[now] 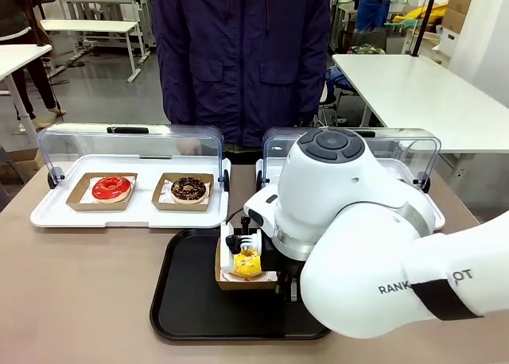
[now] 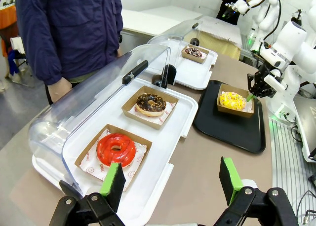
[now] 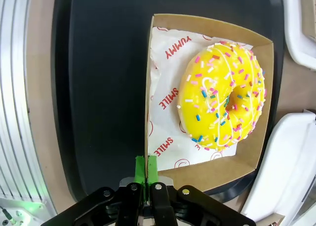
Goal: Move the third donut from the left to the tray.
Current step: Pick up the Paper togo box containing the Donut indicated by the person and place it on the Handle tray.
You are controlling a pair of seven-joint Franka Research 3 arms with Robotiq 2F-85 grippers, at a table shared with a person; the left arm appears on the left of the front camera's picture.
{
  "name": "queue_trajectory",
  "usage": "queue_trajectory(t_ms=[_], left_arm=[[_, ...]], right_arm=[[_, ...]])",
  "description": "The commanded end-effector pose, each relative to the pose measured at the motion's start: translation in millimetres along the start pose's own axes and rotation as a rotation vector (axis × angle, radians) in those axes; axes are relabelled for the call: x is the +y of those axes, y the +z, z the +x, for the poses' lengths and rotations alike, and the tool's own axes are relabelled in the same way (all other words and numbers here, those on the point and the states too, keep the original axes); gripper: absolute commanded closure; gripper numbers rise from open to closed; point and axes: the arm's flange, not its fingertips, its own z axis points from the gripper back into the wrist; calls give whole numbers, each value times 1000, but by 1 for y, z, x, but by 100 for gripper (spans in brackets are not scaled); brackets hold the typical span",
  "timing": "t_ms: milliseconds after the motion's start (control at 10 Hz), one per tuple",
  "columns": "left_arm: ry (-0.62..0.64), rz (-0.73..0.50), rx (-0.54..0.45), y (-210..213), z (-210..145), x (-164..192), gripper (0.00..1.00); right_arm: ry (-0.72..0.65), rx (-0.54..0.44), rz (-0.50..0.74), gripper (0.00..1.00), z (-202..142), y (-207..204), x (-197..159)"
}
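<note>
A brown-topped table [image 1: 79, 284] is seen carrying three flat items directly on its surface. A white display tray [image 1: 131, 213] with its clear lid raised is set toward the robot's left, and a second white display tray [image 2: 197, 75] of the same kind is placed to the right, largely hidden in the front view. A black tray [image 1: 187, 300] is laid nearer the robot, just beside the near edges of both white trays; whether it touches them cannot be told, though a narrow gap seems to be shown.
</note>
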Motion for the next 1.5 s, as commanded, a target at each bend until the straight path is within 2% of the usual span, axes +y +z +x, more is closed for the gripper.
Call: queue_trajectory(t_ms=[0,1100,1200,1300,1400], left_arm=[[8,-3,7,0,3,-2,0],[8,-3,7,0,3,-2,0],[8,-3,7,0,3,-2,0],[8,-3,7,0,3,-2,0],[8,-3,7,0,3,-2,0]], right_arm=[[-23,-3,-39,98,-7,-13,10],[0,38,31,98,-11,-27,7],[-5,33,37,42,-11,-26,6],[-5,32,36,42,-11,-25,6],[-4,30,33,0,-12,-23,6]])
